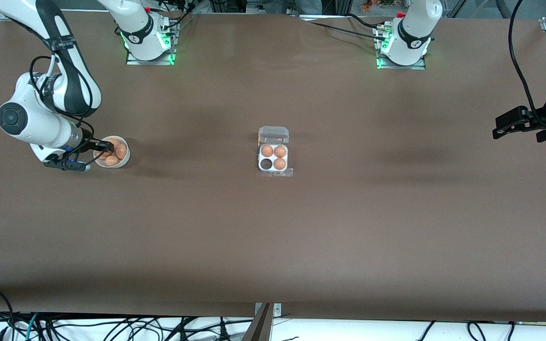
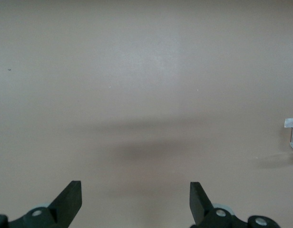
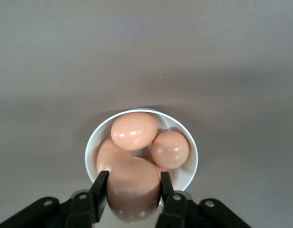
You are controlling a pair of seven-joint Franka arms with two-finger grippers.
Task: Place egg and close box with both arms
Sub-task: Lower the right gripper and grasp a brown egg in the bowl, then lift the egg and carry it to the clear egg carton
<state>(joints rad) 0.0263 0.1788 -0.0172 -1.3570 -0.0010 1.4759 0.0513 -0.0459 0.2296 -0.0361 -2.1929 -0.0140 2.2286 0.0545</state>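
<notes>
My right gripper (image 1: 107, 154) is just above the round white bowl (image 1: 125, 159) toward the right arm's end of the table, shut on an orange-brown egg (image 3: 133, 189). Four more eggs (image 3: 134, 130) lie in the bowl (image 3: 190, 171). The clear egg box (image 1: 273, 157) sits mid-table, lid (image 1: 273, 135) open and lying flat on the side farther from the front camera. Three cells hold eggs (image 1: 279, 164); one cell (image 1: 266, 164) is dark and empty. My left gripper (image 1: 504, 128) is open and empty, up over the table's edge at the left arm's end, waiting (image 2: 136, 197).
A corner of the box (image 2: 292, 133) shows at the edge of the left wrist view. Bare brown table (image 1: 273, 237) surrounds the box and bowl. Cables lie along the front edge.
</notes>
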